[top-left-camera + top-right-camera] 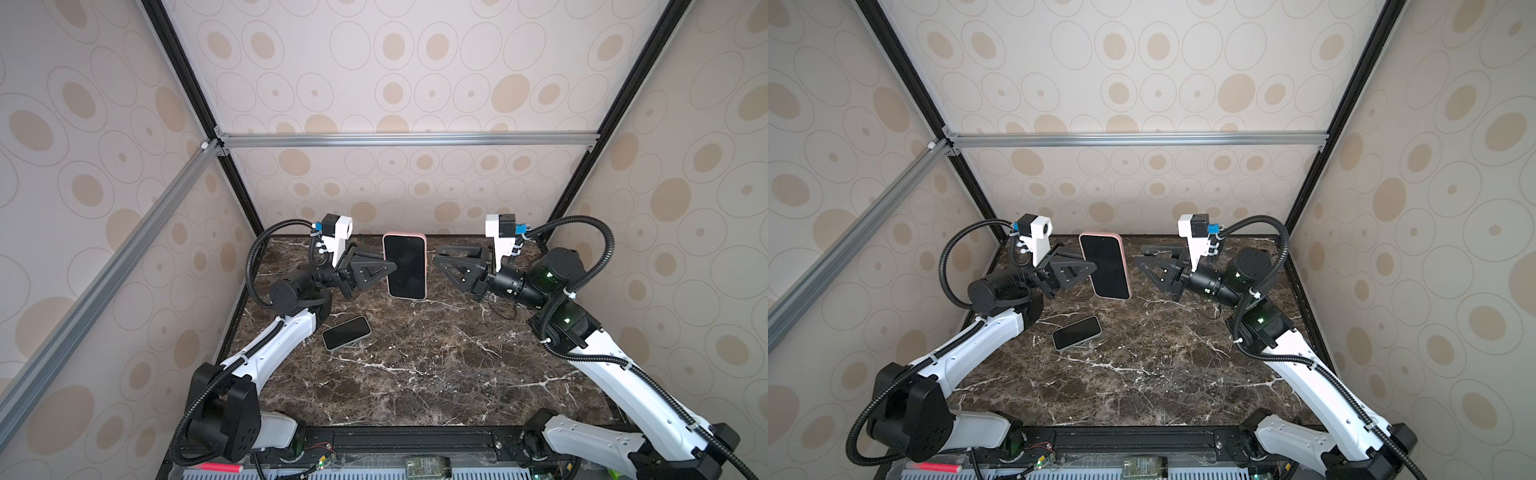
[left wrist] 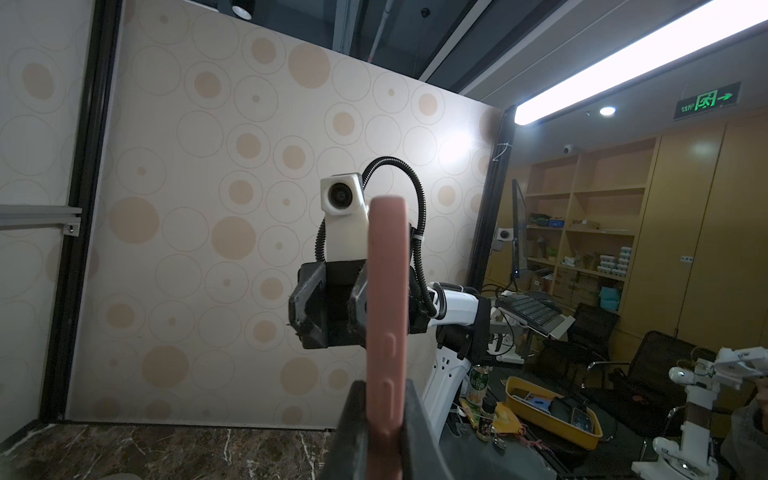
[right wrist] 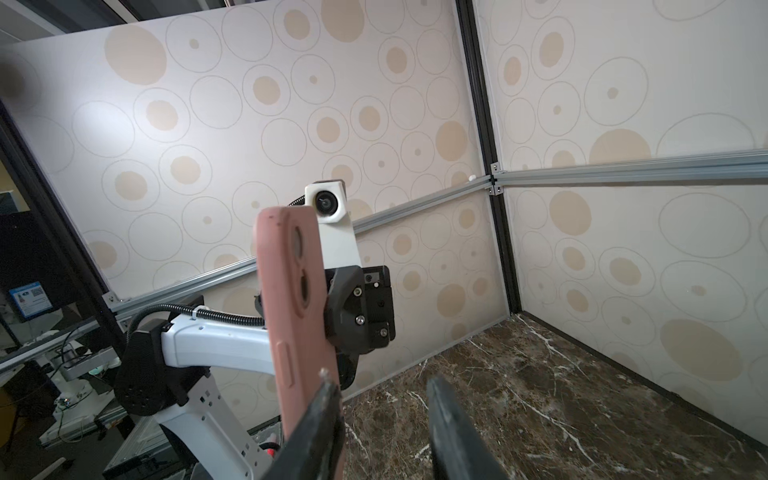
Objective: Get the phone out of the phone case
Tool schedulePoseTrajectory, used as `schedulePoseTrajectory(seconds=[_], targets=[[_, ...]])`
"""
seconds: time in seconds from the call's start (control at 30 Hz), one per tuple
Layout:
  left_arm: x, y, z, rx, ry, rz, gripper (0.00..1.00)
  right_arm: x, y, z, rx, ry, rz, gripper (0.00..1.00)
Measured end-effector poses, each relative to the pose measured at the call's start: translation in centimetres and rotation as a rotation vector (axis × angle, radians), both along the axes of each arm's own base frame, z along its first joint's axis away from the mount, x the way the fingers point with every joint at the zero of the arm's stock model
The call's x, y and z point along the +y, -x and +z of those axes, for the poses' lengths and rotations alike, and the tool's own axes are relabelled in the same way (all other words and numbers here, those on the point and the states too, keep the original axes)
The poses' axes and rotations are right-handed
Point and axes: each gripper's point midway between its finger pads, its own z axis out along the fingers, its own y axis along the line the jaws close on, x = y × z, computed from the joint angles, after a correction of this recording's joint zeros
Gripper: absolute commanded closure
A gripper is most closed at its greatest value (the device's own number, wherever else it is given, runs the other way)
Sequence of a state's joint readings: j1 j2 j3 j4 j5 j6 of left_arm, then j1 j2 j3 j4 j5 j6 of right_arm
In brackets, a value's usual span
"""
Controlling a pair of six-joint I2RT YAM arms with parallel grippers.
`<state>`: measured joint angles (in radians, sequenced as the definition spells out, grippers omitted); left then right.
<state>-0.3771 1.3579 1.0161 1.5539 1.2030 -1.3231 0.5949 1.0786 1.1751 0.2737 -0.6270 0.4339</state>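
Observation:
A phone [image 1: 405, 270] [image 1: 1104, 266] with a dark screen sits inside a pink phone case [image 1: 404, 237] [image 1: 1128, 286]. It hangs upright above the marble table [image 1: 415, 374], screen towards the top views. My left gripper [image 1: 392, 268] [image 1: 1090, 268] [image 2: 384, 419] is shut on its left long edge. My right gripper [image 1: 437, 255] [image 1: 1139, 254] [image 3: 382, 390] stands open just right of the phone, nothing between its fingers. In the right wrist view the case's back [image 3: 291, 299] with the camera cutout lies beside one finger [image 3: 328, 399], outside the gap.
A second phone [image 1: 346, 333] [image 1: 1076, 333] in a pale case lies face up on the table, in front of the left arm. The back wall stands well behind the held phone. A bottle [image 1: 428, 466] and a red pen [image 1: 222, 468] lie at the front rail.

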Motion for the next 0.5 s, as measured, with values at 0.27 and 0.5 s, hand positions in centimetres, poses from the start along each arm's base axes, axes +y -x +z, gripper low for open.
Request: schedulePoseTrajectory(seconds=[0.27, 0.5], targets=[[-0.3, 1.2, 0.1, -0.077, -0.003, -0.003, 1.0, 0.0, 0.5, 2.9, -0.008, -0.152, 0.065, 0.54], [-0.5, 0.9, 0.0, -0.08, -0.002, 0.009, 1.0, 1.4, 1.2, 2.8, -0.018, -0.159, 0.148, 0.54]])
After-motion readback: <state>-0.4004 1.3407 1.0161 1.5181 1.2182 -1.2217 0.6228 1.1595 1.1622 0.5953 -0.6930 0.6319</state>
